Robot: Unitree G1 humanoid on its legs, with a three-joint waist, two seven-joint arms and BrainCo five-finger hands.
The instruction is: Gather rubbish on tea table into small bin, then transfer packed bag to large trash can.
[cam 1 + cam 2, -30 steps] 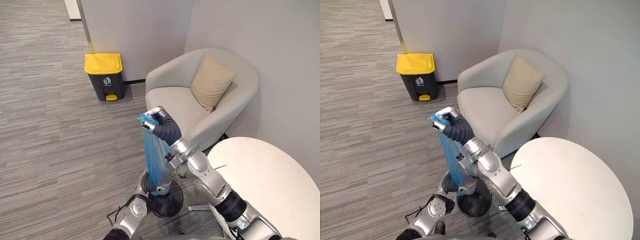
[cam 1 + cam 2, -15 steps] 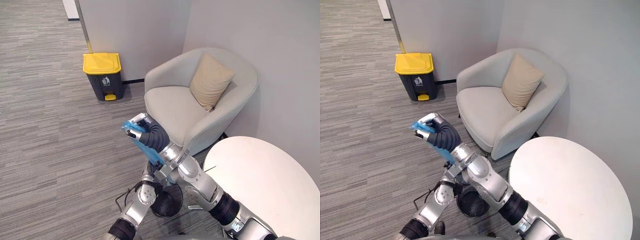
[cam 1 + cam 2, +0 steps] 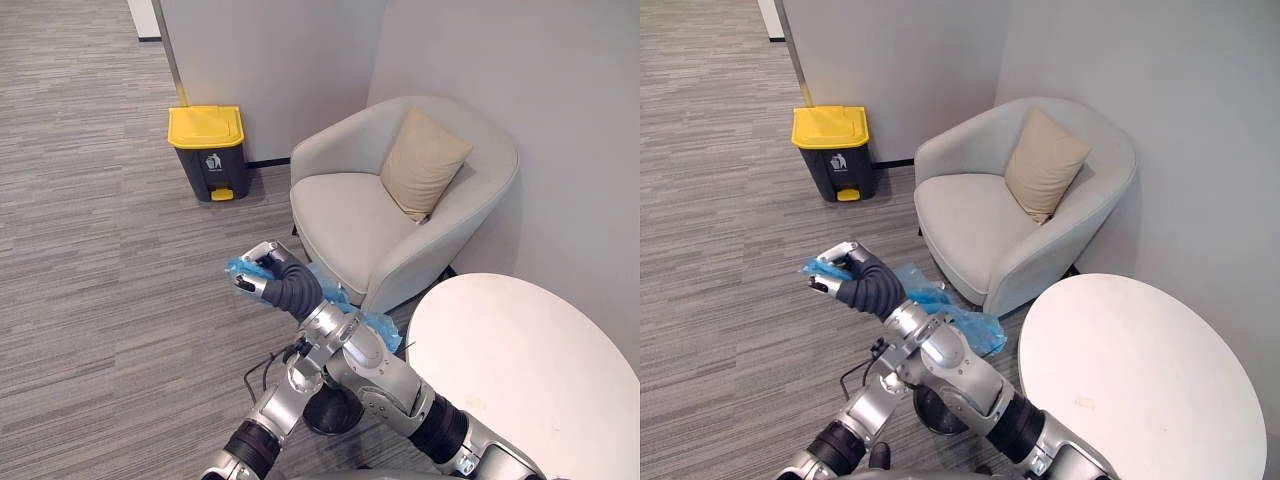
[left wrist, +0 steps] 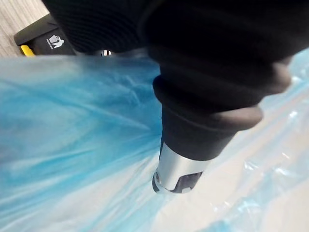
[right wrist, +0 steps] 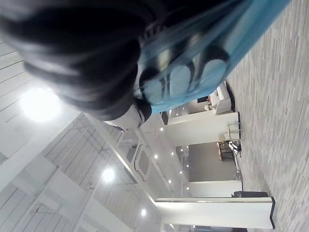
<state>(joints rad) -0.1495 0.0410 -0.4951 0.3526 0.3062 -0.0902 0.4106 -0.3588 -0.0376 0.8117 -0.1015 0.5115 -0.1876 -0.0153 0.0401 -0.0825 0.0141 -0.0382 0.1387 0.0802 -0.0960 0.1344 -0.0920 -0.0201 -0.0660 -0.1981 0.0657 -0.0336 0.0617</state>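
Observation:
My right hand [image 3: 256,274] is held out low over the carpet, shut on the gathered top of a blue plastic bag [image 3: 962,327]. The bag trails back along my right forearm and bunches beside the armchair. My left hand [image 3: 300,372] sits under the right forearm, mostly hidden, just above the small black bin [image 3: 330,410]; blue plastic [image 4: 72,121] lies right against it in the left wrist view. The large trash can [image 3: 207,150], dark with a yellow lid, stands by the wall at the far left. The white round tea table [image 3: 530,370] is at the lower right.
A light grey armchair [image 3: 345,215] with a beige cushion [image 3: 422,162] stands against the wall between the table and the trash can. Grey striped carpet [image 3: 110,280] stretches open from my hands to the trash can.
My right hand has swung down and to the left with the bag top. The bag no longer hangs straight into the small bin; it now trails back beneath and beside my forearm.

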